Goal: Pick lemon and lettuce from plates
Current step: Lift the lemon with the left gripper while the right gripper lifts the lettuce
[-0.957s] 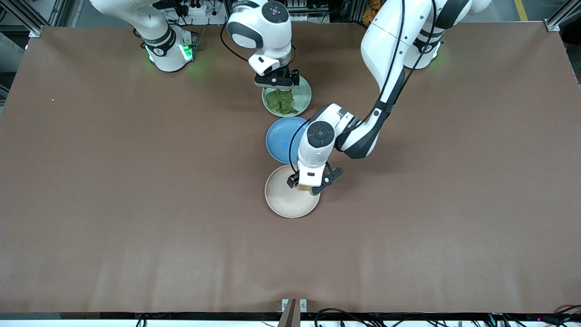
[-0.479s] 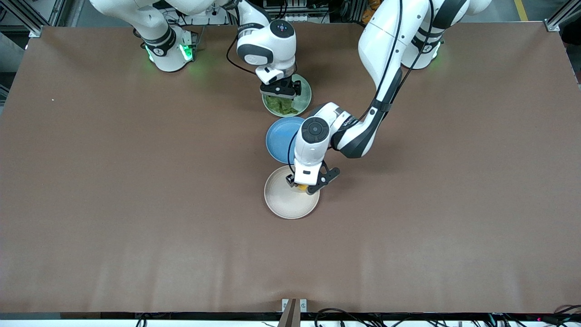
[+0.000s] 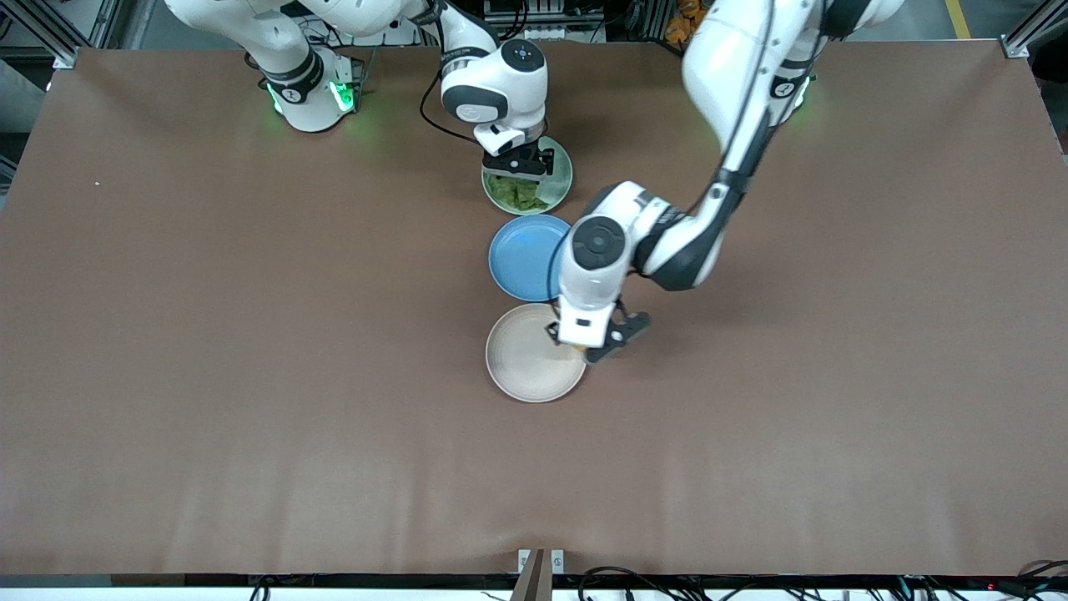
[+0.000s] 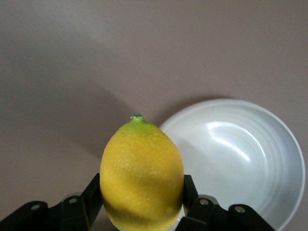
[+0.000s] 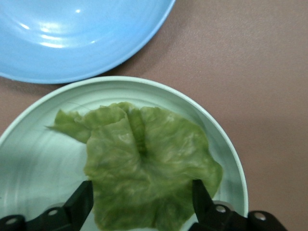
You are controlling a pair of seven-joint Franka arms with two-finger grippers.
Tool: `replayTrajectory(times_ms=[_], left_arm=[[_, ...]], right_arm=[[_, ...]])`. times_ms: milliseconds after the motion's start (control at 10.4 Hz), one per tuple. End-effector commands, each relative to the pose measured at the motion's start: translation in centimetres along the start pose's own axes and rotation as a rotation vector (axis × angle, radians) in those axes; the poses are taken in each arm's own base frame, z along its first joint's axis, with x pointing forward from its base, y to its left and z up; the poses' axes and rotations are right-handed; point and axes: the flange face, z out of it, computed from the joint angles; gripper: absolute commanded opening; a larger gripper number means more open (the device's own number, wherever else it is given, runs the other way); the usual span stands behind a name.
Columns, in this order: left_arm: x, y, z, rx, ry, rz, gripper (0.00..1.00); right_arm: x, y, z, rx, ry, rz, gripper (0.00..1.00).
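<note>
My left gripper point(image 3: 586, 344) is shut on the yellow lemon point(image 4: 142, 173) and holds it up over the rim of the beige-white plate point(image 3: 521, 361). In the left wrist view that plate point(image 4: 240, 154) lies bare below the lemon. In the front view the hand hides the lemon. My right gripper point(image 3: 519, 169) is open and low over the mint green plate point(image 3: 561, 172). Its fingers point(image 5: 82, 202) stand on either side of the green lettuce point(image 5: 149, 159), which lies flat on that plate point(image 5: 33, 159). The lettuce point(image 3: 519, 194) also shows in the front view.
A bare blue plate point(image 3: 521, 255) lies between the two other plates, also seen in the right wrist view point(image 5: 82, 33). The three plates form a row at the table's middle. Brown table point(image 3: 250, 376) spreads wide on both sides.
My left gripper has risen with the lemon and shifted toward the left arm's end, off the beige plate's middle. My right gripper has come down over the lettuce.
</note>
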Motion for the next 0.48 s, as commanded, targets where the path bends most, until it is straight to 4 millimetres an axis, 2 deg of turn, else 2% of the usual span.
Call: replayTrajectory(times_ms=[0,96,191,287,383], left_arm=[[7.1,-5.2,-4.0,0.119,-0.055,0.156,0.0],[9.8,-7.4,-4.2,0.156,-0.087,0.202,0.0],[12.6,-9.4,-4.1,0.186,-0.118,0.245,0.0],[15.4,-11.8,-4.1,0.206,-0.153,0.284,0.0],[17.7,-14.2,-3.7,0.243,-0.18,0.339,0.0]], right_arm=[[0.0,-0.8,0.2,0.011,0.022,0.003,0.38],[0.2,-0.9,0.1,0.009,0.025,0.008,0.18],[0.9,-1.1,-0.5,0.015,0.035,0.016,0.04],[1.6,-1.5,-1.5,0.029,0.047,0.022,0.0],[2.2,-1.5,-2.7,0.038,0.068,0.031,0.0]])
